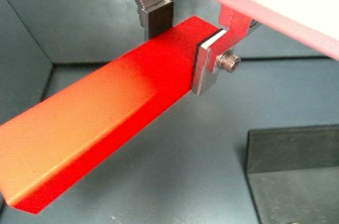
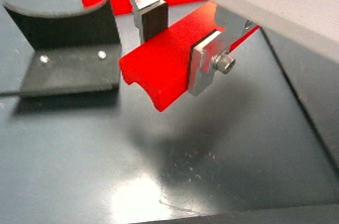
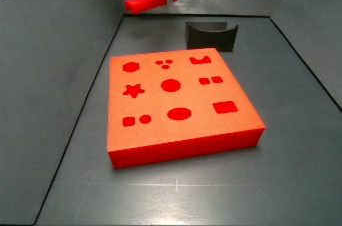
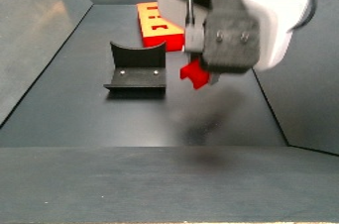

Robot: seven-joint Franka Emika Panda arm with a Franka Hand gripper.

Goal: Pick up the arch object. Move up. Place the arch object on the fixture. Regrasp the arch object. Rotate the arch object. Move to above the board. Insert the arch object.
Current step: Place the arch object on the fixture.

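Note:
My gripper is shut on the arch object, a long bright red bar held across the jaws, one dark pad on each long side. In a wrist view its end face shows the curved notch. In both side views the arch object hangs above the grey floor, with a shadow under it. The fixture, a dark block with a scooped top, stands on the floor beside the bar and apart from it. The board lies flat with dark red shaped holes on top.
Grey sloping walls close in the floor on both sides. A corner of the fixture's dark base plate shows in a wrist view. The gripper's white body fills much of a side view.

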